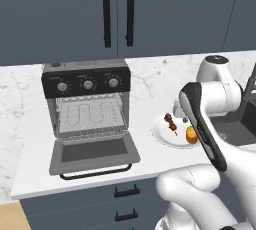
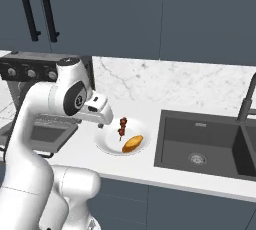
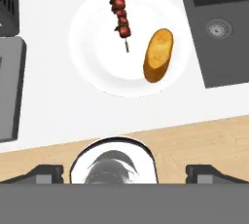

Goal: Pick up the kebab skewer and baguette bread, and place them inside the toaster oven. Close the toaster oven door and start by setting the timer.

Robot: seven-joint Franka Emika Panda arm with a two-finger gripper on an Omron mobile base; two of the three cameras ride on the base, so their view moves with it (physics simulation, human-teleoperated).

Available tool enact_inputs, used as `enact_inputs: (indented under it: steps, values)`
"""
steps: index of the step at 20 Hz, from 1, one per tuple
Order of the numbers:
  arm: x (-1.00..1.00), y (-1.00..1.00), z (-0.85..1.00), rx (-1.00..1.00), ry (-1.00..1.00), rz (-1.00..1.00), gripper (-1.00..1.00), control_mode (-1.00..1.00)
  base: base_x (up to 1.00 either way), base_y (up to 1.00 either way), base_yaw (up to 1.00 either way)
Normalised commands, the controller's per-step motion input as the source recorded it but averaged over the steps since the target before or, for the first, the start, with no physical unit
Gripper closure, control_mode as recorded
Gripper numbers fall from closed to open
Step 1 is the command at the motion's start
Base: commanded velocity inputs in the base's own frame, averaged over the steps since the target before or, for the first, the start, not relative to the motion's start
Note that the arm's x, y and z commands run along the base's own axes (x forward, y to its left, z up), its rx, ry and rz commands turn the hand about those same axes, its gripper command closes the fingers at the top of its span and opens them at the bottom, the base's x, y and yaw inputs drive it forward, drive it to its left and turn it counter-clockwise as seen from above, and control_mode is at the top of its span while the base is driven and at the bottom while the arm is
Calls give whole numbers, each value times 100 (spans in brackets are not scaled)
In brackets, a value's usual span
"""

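The kebab skewer [image 3: 121, 19] and the baguette bread [image 3: 158, 55] are seen side by side, apart, on a white plate [image 3: 97, 67] on the desk [image 3: 58, 106]. The toaster oven [image 1: 87, 105] is found left of it, its door [image 1: 94, 155] dropped open. The tool [image 3: 124, 172] is held wide, empty, above the plate.

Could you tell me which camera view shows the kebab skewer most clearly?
The hand view: the kebab skewer lies unobstructed from above on the white plate, beside the bread. The left base view shows it small, near the arm; the right base view shows it small too.
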Motion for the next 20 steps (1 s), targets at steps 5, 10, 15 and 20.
enact_inputs:
  steps: [5,10,15,20]
  values:
    - [71,-36,-88,-24,-3,16,-100,-100,0,0,0]
    - [86,-9,-56,4,-6,9,-100,-100,0,0,0]
    - [87,0,-44,15,0,5,-100,-100,0,0,0]
    - [85,-18,-37,5,1,4,-100,-100,0,0,0]
